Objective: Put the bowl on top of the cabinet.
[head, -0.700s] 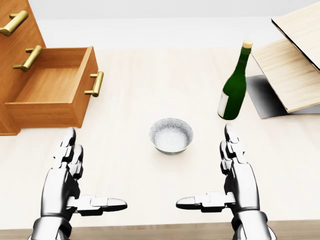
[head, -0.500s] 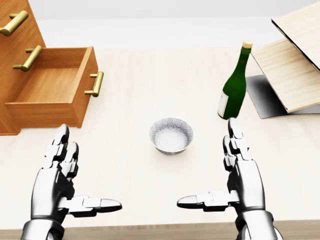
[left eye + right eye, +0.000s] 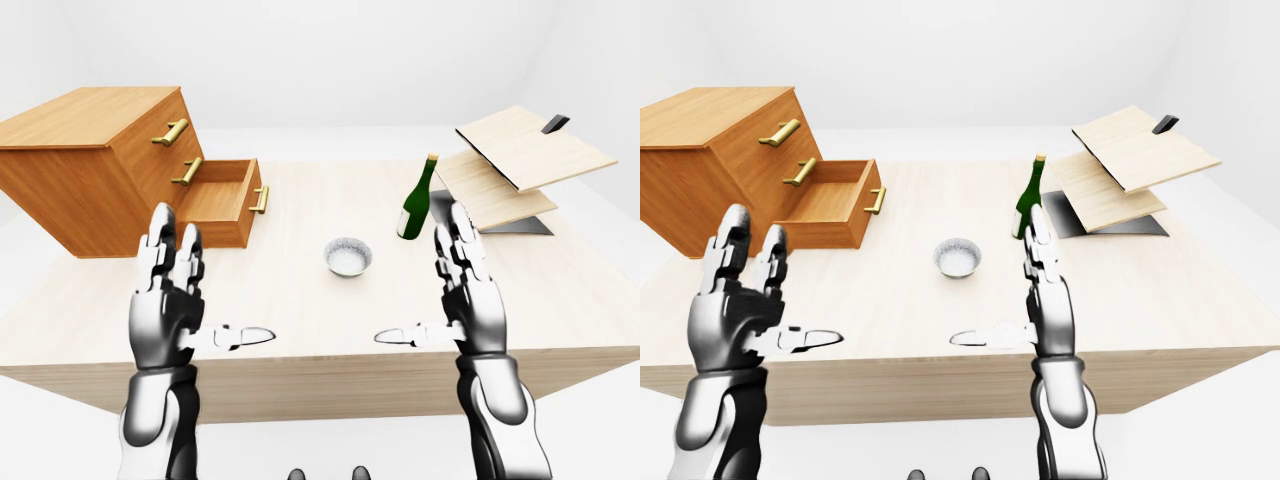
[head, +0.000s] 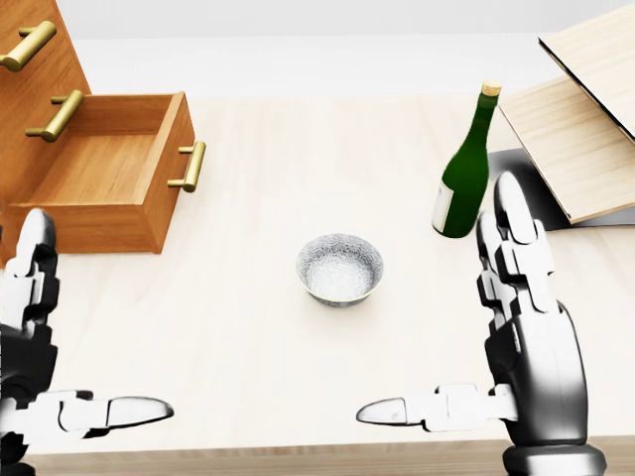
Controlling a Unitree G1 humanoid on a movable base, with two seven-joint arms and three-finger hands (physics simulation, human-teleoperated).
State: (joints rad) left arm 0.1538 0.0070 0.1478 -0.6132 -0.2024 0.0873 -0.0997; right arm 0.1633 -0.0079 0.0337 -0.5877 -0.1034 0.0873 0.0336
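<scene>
Bowl (image 4: 339, 269): small, pale and speckled. It stands upright on the desk (image 4: 298, 149) at the middle of the head view, and nothing touches it.
Cabinet (image 3: 90, 165): a wooden block at the upper left of the left-eye view, standing on the desk. Brass handles (image 3: 172, 131) run down its face.
Drawer (image 4: 109, 178): the lowest one, pulled out toward frame centre. It lies up and left of the bowl and well apart from it.
Bottle (image 4: 464, 169): green glass with a cork top and a pale label, upright. It sits up and right of the bowl in the head view.
Boards (image 3: 535, 150): two light wooden sheets, tilted and stacked over a dark base (image 3: 515, 225). They fill the upper right, just beside the bottle.
Left hand (image 3: 160, 318): lower left of the left-eye view, held above the near desk edge. Fingers are spread and point up, with the thumb stretched toward frame centre. It is released and holds nothing.
Right hand (image 3: 475, 312): lower right, in a mirrored pose with fingers up and the thumb reaching inward. It is also released and grips nothing. Its fingertips overlap the foot of the bottle in the picture; contact cannot be told.
Relation: the bowl lies between the two hands, higher in the frame, and well apart from both.
</scene>
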